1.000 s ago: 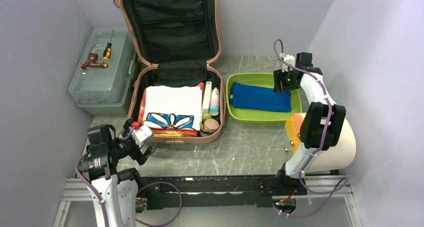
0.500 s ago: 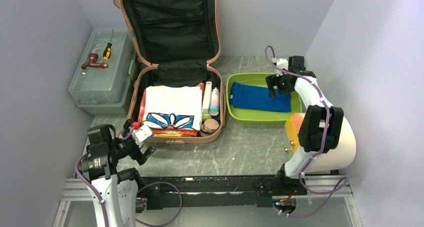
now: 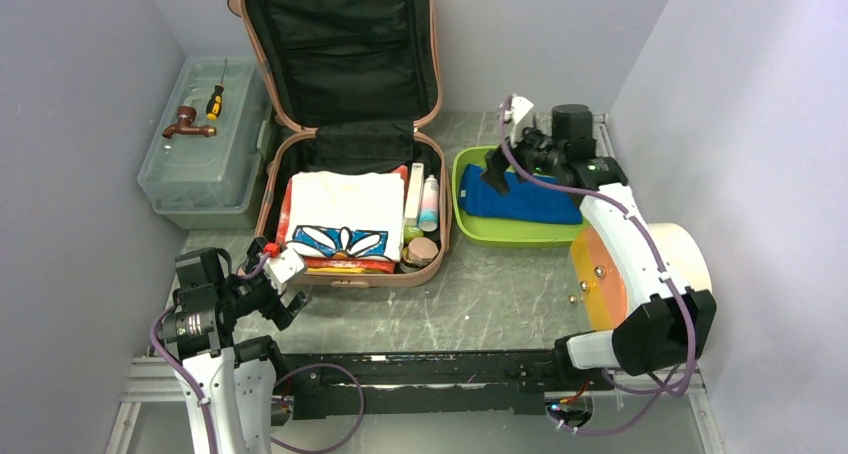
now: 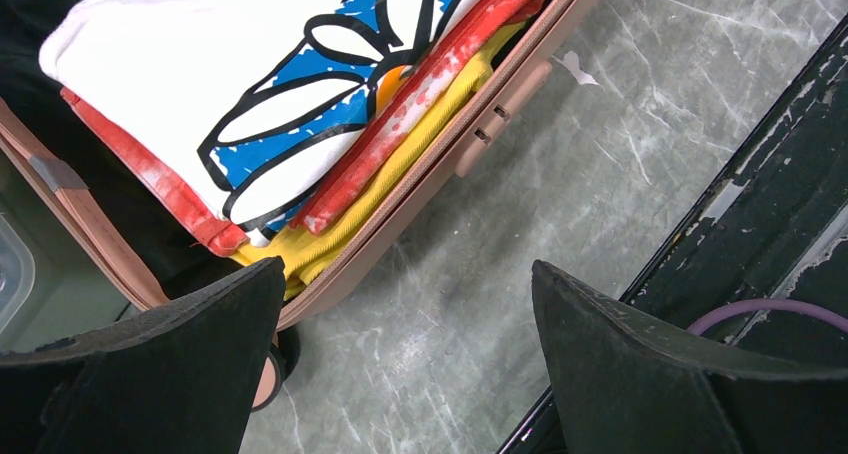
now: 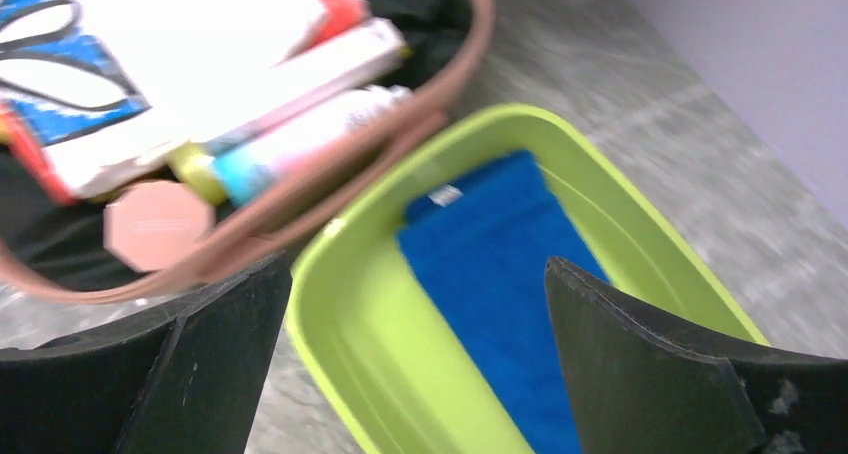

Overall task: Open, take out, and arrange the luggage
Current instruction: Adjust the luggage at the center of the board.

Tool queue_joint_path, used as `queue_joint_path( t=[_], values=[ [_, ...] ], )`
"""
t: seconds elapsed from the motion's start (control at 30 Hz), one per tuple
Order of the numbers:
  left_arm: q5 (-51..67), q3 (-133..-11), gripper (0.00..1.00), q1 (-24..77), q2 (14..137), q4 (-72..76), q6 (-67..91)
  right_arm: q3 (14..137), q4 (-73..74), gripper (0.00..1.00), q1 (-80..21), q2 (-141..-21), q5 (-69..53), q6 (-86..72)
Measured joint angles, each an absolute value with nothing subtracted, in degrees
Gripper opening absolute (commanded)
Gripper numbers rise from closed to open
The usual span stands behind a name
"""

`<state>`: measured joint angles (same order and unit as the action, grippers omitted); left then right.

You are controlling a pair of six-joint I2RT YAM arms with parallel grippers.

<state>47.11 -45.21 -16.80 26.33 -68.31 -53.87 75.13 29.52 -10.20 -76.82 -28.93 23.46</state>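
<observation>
- Hovering low over the bench (image 3: 480, 294) at the near left, the left claw (image 4: 405, 274) hangs wide open and empty. It is just off the front left corner of the luggage (image 3: 340, 54), and looks parked there, out of the way yet within reach of the clothes.
- The luggage lies mid-bench with its base flat and its lid swung up against the back wall. The opening step therefore seems done, and the contents lie exposed from above.
- In the base, a folded white shirt (image 3: 345, 214) with a blue flower print tops a stack of red and yellow garments (image 4: 420, 114). As the uppermost piece, it is probably the easiest to lift next.
- Tubes and bottles (image 3: 428, 202) lie along the base's right wall, with a round pink jar (image 3: 424, 249) at the near right corner. They appear packed into the gap the clothes leave.
- Just right of the luggage sits a lime green tray (image 3: 470, 229) holding a folded blue towel (image 3: 530, 199). It is apparently the spot for arranged items.
- The right claw (image 5: 415, 274) hovers over the tray's left end, jaws spread wide and gripping nothing. From there it could reach either tray or luggage.
- At the far left, a translucent toolbox (image 3: 200, 189) carries a screwdriver (image 3: 214, 102) and a brown tap (image 3: 186, 124) on its lid, apart from this job.
</observation>
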Motion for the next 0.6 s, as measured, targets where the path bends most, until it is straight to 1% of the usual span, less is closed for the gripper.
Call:
queue_joint_path(
  t=[0.23,0.4,0.6],
  values=[
    [47.0,-45.2,0.99,-16.8,26.6,-68.1,-53.4,71.2,28.5,0.89,-20.3,-81.2,-35.5,25.6],
    [46.9,-45.2,0.99,-16.8,26.8,-67.9,-53.2,69.2,27.7,0.85,-23.2,-85.5,-36.0,25.5],
    [46.8,-45.2,0.99,-16.8,27.7,-67.9,-53.2,65.6,23.7,0.82,-23.8,-85.8,-35.6,24.3]
  ],
)
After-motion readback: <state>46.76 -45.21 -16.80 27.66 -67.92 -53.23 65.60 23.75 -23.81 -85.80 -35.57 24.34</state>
